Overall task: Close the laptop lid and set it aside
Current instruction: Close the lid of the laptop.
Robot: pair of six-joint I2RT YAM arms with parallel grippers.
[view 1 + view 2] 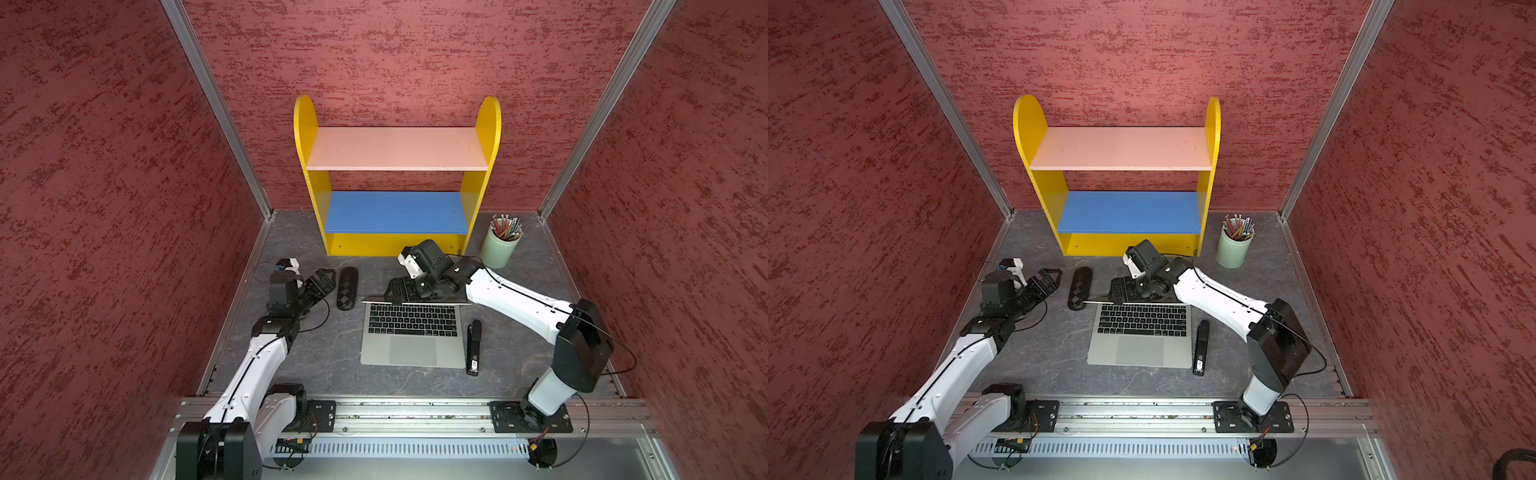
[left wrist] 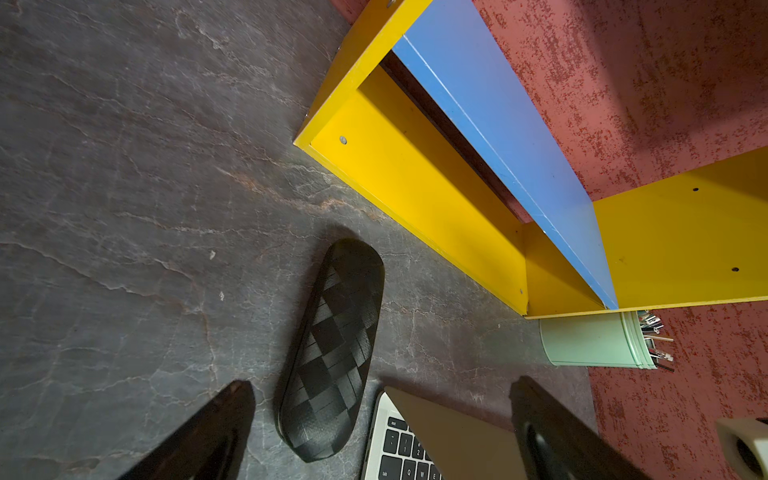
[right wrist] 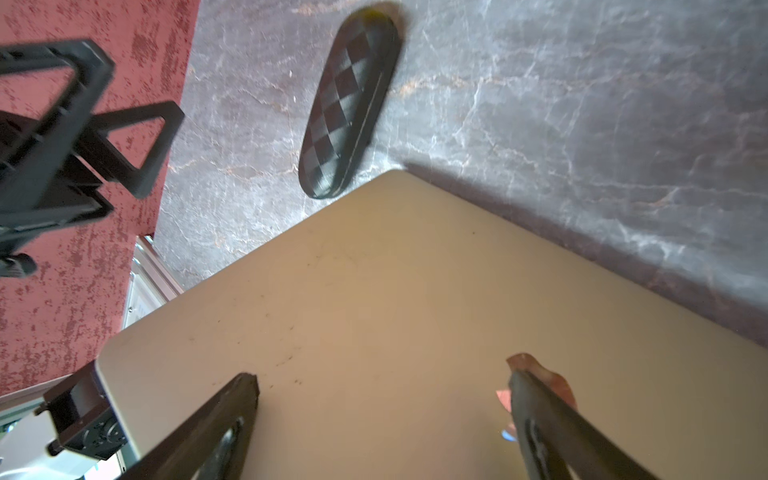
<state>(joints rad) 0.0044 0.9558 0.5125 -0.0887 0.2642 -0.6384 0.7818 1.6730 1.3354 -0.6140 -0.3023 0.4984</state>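
**Two grippers spread wide, one laptop open**

One laptop [image 1: 413, 336] flat on the table [image 1: 316, 353], with the laptop lid [image 3: 374, 291] standing up at its far edge. Close behind the top of that lid: the right gripper [image 1: 395, 291], spread wide, holding nothing. Off to the left by one black case [image 1: 347, 289]: the left gripper [image 1: 326, 279], wide and bare too. Just right of the laptop, one stapler [image 1: 473, 347]. Farther back, one shelf [image 1: 397, 178] and one cup of pencils [image 1: 498, 249].

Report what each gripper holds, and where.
Nothing is held. The right gripper is open behind the laptop lid; the left gripper is open and empty.
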